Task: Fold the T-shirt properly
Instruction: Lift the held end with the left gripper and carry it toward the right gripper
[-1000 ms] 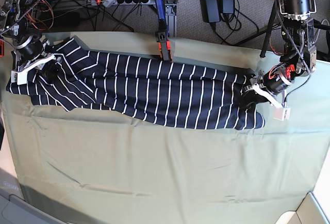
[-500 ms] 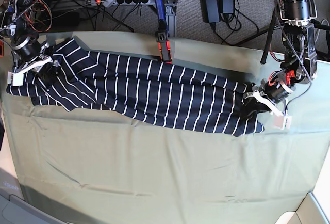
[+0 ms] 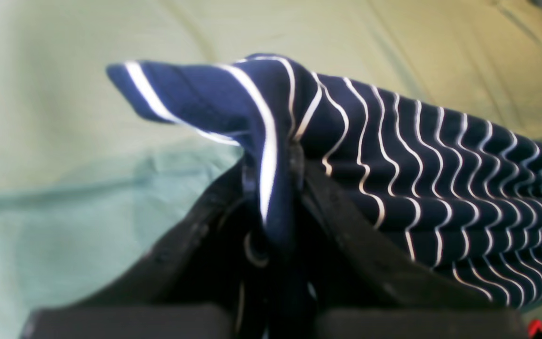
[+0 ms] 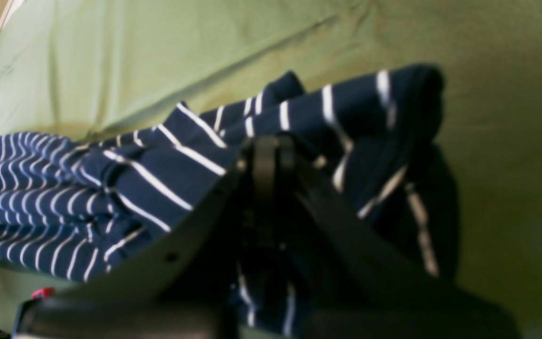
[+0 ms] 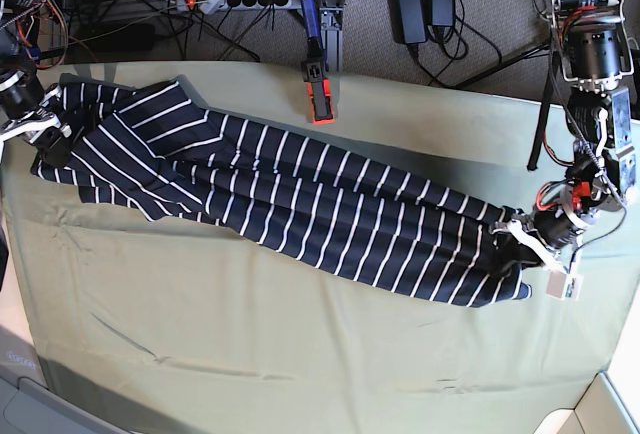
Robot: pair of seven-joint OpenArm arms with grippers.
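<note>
T-shirt (image 5: pixel 300 204) now stretched diagonally, pulled farther apart.
Left gripper (image 5: pixel 522 237) and right gripper (image 5: pixel 42 134) pinch its ends near the green cloth's (image 5: pixel 300 354) side edges; near half bare.

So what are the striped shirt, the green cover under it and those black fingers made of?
T-shirt: soft knit, probably cotton jersey, matte; it bunches and drapes where pinched in the left gripper.
Cover: thin woven cloth, dull; long creases run across it.
Fingers of the left gripper: hard black plastic by their look, slightly sheeny; blur leaves that open. The right gripper looks the same.
</note>
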